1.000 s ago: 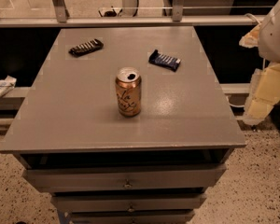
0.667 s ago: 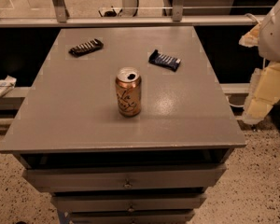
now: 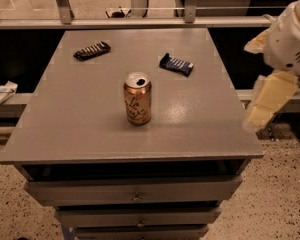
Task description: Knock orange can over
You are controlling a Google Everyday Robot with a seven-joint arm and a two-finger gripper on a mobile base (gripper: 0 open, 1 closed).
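The orange can (image 3: pixel 137 98) stands upright near the middle of the grey cabinet top (image 3: pixel 80 119), with its silver top and pull tab facing up. My arm comes in from the right edge of the camera view. Its gripper (image 3: pixel 260 113) hangs off the cabinet's right side, well to the right of the can and touching nothing.
A dark snack bar (image 3: pixel 92 50) lies at the back left of the top. A blue snack bar (image 3: pixel 176 64) lies at the back right, behind the can. Drawers (image 3: pixel 135 191) sit below the front edge. A rail (image 3: pixel 135 23) runs behind the cabinet. A white packet (image 3: pixel 1 93) lies at the left.
The gripper has shifted slightly left, toward the cabinet's right edge. The can and both bars have not moved.
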